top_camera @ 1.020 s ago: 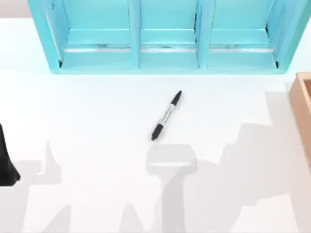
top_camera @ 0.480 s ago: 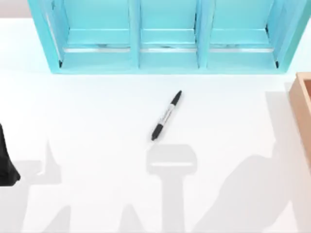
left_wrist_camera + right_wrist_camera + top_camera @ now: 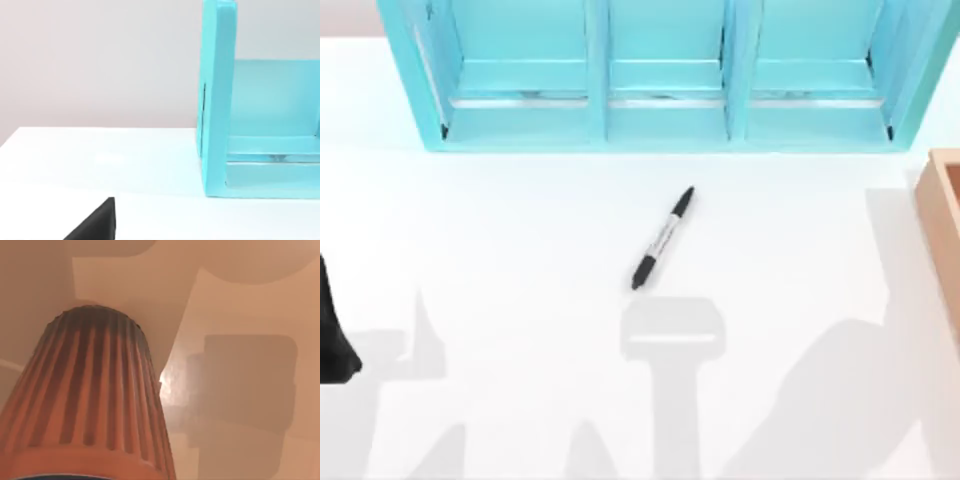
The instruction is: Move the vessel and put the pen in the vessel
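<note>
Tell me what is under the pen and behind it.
The pen lies flat on the bare white table; nothing shows beneath it. Behind it stands the blue shelf, its three bays open toward the pen. What the bays hold deeper in cannot be seen.

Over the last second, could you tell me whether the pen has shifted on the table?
No. The pen lies at the same slant, its upper tip the same gap below the blue shelf in the top view.
</note>
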Robot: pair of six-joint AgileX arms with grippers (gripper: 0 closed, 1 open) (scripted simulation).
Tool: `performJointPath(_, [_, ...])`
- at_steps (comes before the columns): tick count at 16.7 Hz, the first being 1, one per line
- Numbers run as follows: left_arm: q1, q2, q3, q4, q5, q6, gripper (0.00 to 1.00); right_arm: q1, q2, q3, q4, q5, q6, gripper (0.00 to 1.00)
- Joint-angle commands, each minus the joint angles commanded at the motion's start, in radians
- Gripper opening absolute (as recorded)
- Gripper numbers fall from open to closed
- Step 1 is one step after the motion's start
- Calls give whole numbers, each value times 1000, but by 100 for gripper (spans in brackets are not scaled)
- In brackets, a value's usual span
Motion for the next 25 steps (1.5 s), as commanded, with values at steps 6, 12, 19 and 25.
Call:
performJointPath(6, [0,0,0,0,0,0,100,0,0,0,0,0,0,32])
performJointPath(12, [0,0,0,0,0,0,100,0,0,0,0,0,0,0])
performJointPath(19, [0,0,0,0,0,0,100,1,-2,0,0,0,1,0])
performJointPath(25, [0,0,0,0,0,0,100,127,-23,136,-166,0,125,0])
